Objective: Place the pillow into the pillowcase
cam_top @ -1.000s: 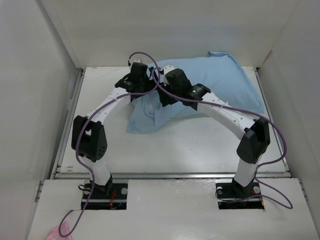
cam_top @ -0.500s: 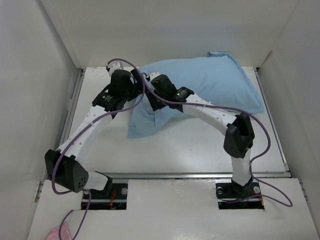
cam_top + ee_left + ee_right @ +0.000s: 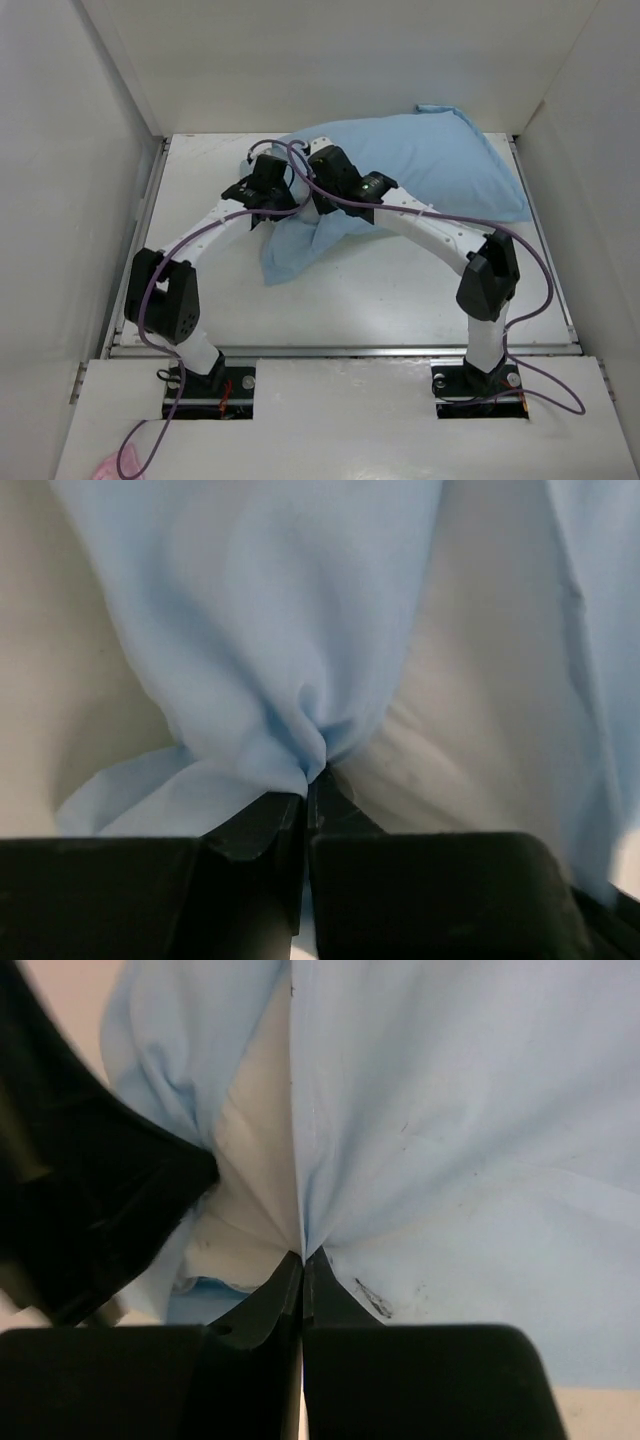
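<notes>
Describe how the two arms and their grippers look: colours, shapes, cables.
The left arm and right arm share white curved links, bulky black joint housings and black bases. Purple cables loop loosely along each. The left gripper and right gripper are matte black, with blocky fingers tapering to thin tips.

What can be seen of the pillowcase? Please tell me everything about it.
The pillowcase is thin light blue fabric, plump and filled over most of its length, lying on the far right part of the white table. Its near-left end is limp and creased. The left gripper and right gripper are each shut on a pinch of this loose fabric, side by side. White cloth, probably the pillow, shows between the blue folds.
</notes>
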Robot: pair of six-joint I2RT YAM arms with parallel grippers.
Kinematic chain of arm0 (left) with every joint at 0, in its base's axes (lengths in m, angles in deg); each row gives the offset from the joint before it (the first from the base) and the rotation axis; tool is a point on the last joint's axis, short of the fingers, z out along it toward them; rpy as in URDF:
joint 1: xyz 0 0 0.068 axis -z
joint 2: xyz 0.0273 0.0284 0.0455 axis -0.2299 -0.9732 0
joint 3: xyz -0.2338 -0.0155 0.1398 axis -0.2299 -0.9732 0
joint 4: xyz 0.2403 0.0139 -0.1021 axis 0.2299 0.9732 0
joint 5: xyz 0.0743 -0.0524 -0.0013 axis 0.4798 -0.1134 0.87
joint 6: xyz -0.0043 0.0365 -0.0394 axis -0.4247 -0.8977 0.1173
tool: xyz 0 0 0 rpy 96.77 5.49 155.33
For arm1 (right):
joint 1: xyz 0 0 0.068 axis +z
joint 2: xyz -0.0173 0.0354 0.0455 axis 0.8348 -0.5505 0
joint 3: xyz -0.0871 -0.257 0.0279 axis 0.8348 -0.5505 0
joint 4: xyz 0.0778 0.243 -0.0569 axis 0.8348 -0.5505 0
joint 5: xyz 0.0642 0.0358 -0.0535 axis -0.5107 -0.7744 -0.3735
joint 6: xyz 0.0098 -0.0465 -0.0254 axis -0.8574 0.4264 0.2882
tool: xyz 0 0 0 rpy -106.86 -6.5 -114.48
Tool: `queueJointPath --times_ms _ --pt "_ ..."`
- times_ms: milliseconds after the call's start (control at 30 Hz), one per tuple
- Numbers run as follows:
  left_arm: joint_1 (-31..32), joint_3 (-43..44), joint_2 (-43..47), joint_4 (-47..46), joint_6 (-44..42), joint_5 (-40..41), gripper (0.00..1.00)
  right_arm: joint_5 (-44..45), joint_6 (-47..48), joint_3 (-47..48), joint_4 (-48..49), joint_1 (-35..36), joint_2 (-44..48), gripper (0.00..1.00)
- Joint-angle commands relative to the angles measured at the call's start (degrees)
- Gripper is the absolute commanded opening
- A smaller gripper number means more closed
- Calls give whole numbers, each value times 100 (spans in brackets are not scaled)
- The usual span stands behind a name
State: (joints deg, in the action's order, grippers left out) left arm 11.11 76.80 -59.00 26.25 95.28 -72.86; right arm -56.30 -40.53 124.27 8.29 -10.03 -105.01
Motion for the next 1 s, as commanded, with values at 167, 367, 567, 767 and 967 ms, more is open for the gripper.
queueJointPath --times_ms 167,367,567,767,967 --pt "73 393 509 -347 -166 -127 0 -48 147 246 -288 10 604 0" --pt "73 629 959 -427 -456 -188 0 75 270 335 -473 10 498 20" --pt "126 753 959 -566 -457 -539 0 -30 270 282 -473 10 384 18" --pt "179 806 442 -787 -457 -839 0 -109 270 195 -693 10 401 34" --pt "293 911 -25 -787 -457 -971 0 110 218 -61 -570 10 656 0"
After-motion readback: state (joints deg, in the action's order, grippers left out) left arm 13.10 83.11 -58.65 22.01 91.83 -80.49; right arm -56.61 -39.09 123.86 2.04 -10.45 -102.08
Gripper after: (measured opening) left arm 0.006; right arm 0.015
